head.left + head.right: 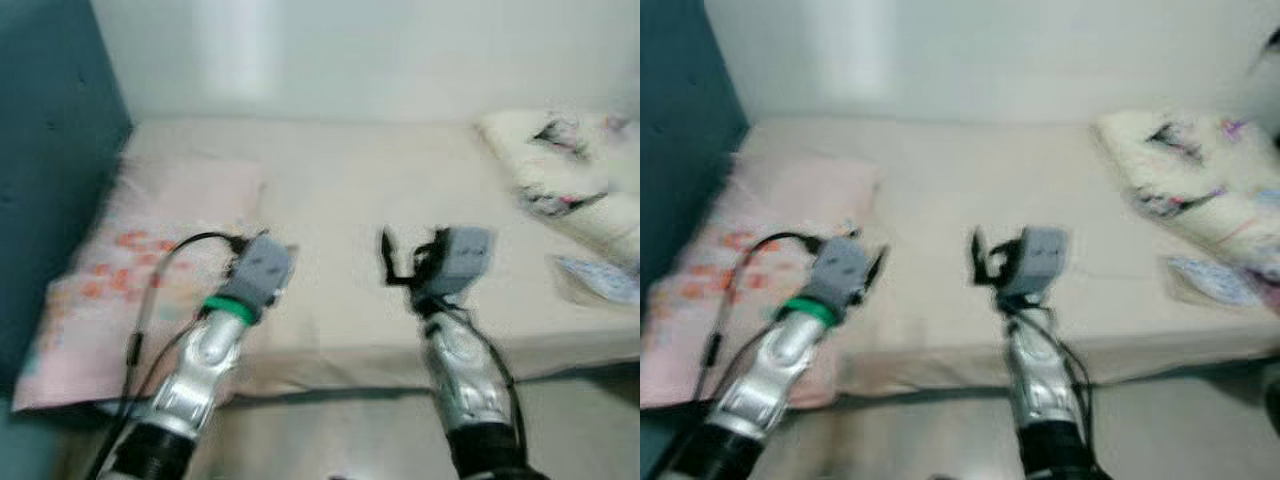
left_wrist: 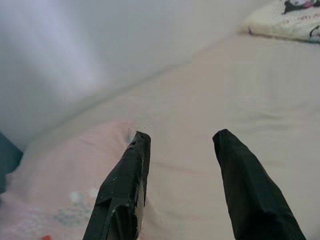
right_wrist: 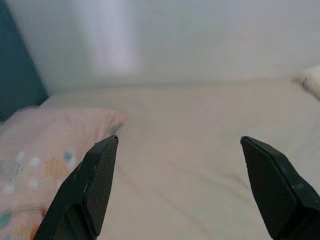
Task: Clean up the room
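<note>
Facing the cream-sheeted bed (image 1: 400, 210), I read no brand or writing anywhere; the head views are blurred. A pink patterned pillow (image 1: 130, 270) lies at nine o'clock against the teal headboard (image 1: 50, 180), a crumpled printed quilt (image 1: 570, 180) at two o'clock. My left gripper (image 2: 180, 150) and right gripper (image 3: 180, 150) hover over the sheet, both spread wide, holding nothing.

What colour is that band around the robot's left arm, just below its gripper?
Bright green. The band rings the left wrist, clearest in the left eye view.
</note>
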Motion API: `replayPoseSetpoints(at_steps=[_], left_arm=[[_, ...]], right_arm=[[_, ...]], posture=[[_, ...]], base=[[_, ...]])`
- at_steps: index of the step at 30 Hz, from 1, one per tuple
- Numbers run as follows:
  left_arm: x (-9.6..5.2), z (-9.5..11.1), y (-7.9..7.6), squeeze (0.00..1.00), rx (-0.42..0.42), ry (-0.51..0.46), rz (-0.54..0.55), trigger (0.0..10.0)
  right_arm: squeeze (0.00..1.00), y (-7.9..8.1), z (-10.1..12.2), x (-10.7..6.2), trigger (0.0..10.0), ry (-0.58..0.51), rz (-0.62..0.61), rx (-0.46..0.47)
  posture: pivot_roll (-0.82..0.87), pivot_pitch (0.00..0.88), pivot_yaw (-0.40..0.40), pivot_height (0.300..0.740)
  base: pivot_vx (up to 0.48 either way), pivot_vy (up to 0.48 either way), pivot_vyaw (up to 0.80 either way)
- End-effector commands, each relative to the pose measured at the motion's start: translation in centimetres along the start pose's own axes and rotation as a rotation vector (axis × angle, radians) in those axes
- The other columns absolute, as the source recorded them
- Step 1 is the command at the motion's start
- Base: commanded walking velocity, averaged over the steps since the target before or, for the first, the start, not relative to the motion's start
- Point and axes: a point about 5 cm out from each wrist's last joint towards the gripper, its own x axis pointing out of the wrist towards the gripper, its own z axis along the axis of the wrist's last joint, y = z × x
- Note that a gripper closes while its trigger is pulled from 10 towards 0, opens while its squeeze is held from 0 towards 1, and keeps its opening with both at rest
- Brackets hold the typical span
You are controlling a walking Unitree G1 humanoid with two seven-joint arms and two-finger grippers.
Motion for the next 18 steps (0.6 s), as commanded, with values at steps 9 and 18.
replayPoseSetpoints(at_steps=[9, 18], left_arm=[[-0.14, -0.34, -0.51, 0.00, 0.002, 0.015, -0.016, 10.0], [-0.17, -0.37, -0.50, 0.00, 0.001, 0.016, -0.018, 10.0]], right_arm=[[0.00, -0.51, -0.27, -0.27, 10.0, 0.013, -0.017, -0.004], [0.00, -0.43, -0.28, -0.35, 10.0, 0.013, -0.018, -0.003]], posture=[[-0.06, 0.028, 0.003, 0.736], [-0.06, 0.033, 0.005, 0.736]], base=[[0.000, -0.457, 0.00], [0.000, -0.453, 0.00]])
